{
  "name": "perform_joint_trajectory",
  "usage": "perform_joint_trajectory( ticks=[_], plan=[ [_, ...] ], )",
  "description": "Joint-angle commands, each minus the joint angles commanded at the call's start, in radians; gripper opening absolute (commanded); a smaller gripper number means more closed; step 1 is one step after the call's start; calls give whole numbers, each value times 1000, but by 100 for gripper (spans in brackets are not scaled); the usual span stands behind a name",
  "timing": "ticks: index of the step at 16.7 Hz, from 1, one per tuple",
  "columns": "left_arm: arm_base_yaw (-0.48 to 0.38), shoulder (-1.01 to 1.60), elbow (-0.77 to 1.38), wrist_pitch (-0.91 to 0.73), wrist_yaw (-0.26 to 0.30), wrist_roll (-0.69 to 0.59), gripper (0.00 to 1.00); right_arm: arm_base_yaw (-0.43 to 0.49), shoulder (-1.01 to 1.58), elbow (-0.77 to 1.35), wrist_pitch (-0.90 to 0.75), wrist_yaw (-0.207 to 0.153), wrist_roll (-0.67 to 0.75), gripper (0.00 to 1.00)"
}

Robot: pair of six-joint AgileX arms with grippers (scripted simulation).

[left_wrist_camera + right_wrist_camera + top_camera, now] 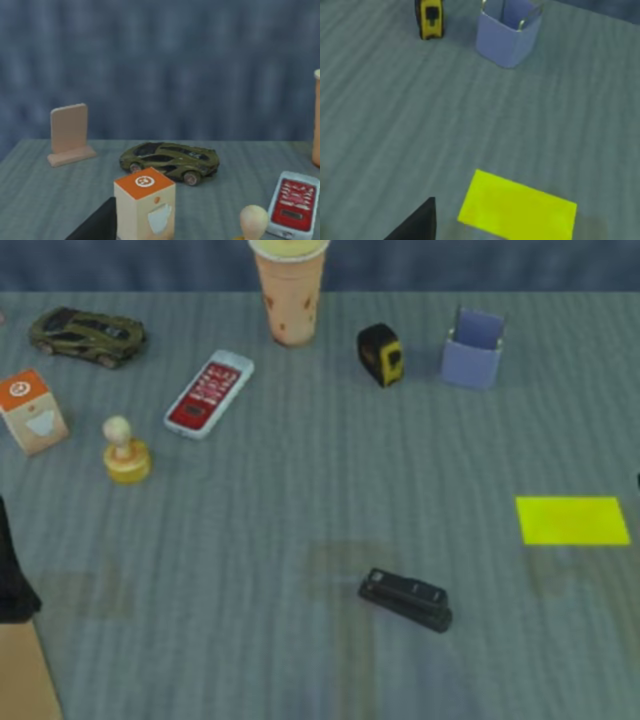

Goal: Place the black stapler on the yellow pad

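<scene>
The yellow pad [572, 520] is seen bare at the table's right edge, and the black stapler [406, 599] lies well apart from it, near the front middle — untouched. Neither claw's state can be told. A skewed grasp could be caused by the stapler's slanted lie — it might slip.

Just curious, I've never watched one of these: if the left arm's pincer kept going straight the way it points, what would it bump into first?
Probably the small orange-topped box, which sits right ahead of it in the left wrist view. The olive toy car lies beyond that. Depth is hard to judge, so it might just pass beside the box.
</scene>
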Motion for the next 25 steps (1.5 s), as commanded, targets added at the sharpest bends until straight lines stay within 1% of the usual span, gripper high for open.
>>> perform_joint_trajectory(
  ticks=[7, 10, 13, 17, 25],
  plan=[
    [0, 0, 0, 0, 0, 0, 100, 241, 754, 529, -414, -6, -131, 100],
    [0, 0, 0, 0, 0, 0, 100, 330, 996, 727, -558, -9, -179, 100],
    [0, 0, 0, 0, 0, 0, 100, 399, 1192, 891, -664, -9, -217, 100],
    [0, 0, 0, 0, 0, 0, 100, 450, 1328, 1016, -738, -6, -246, 100],
    [0, 0, 0, 0, 0, 0, 100, 451, 1342, 1010, -726, -6, -248, 100]
  ],
)
